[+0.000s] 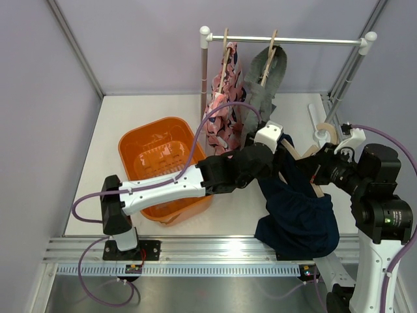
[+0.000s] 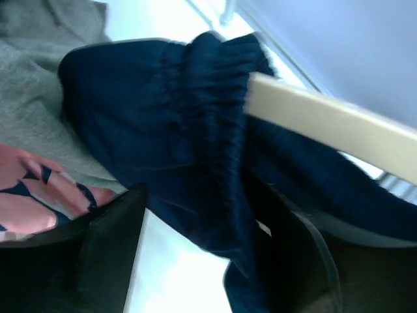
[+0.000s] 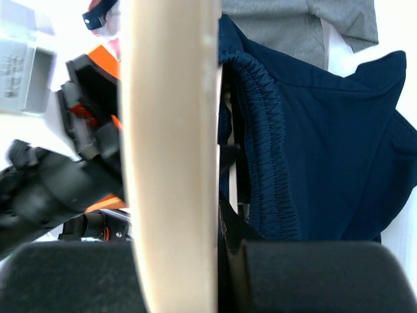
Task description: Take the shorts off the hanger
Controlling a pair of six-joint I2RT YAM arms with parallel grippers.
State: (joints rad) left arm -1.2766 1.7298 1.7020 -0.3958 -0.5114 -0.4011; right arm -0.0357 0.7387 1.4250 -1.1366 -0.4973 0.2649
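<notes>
The dark navy shorts (image 1: 296, 218) hang from a pale wooden hanger (image 1: 328, 132) held above the table's front right. My right gripper (image 3: 179, 251) is shut on the hanger's bar (image 3: 169, 130), with the gathered waistband (image 3: 260, 130) just right of it. My left gripper (image 1: 279, 145) reaches in from the left. In the left wrist view its jaws (image 2: 205, 195) stand apart around the navy waistband (image 2: 202, 111). The right finger (image 2: 313, 261) is against the cloth and a gap shows beside the left finger (image 2: 111, 254). The hanger (image 2: 326, 124) crosses above.
Pink patterned shorts (image 1: 225, 104) and grey shorts (image 1: 266, 78) hang on hangers from the white rail (image 1: 313, 40) at the back. An orange basket (image 1: 163, 163) stands at centre left under my left arm. Grey walls enclose the table on three sides.
</notes>
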